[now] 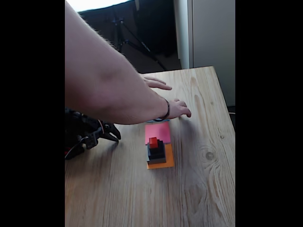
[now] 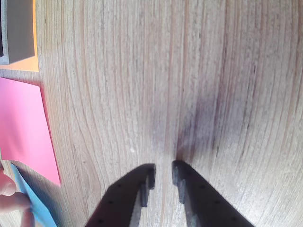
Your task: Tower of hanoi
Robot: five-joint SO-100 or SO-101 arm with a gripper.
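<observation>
The Tower of hanoi (image 1: 155,152), a stepped stack with a tiny red cube (image 1: 153,142) on top, black blocks (image 1: 156,151) beneath and a large flat grey block (image 1: 157,160) at the base, stands on an orange paper square (image 1: 166,163), well to the right of the claw (image 1: 115,135) in the fixed view. The pieces look rigid, light and smooth-sided, so each should lift by a pinch across two opposite flat faces; the red cube is small and could slip or tip. Beyond the stack lie a pink paper square (image 1: 158,130) and a blue paper (image 2: 29,201), where a person's hand (image 1: 176,109) rests on the pale wooden desk (image 1: 199,189). The black two-finger claw (image 2: 163,171) hovers low over bare wood, empty, its jaws nearly together with a narrow gap.
</observation>
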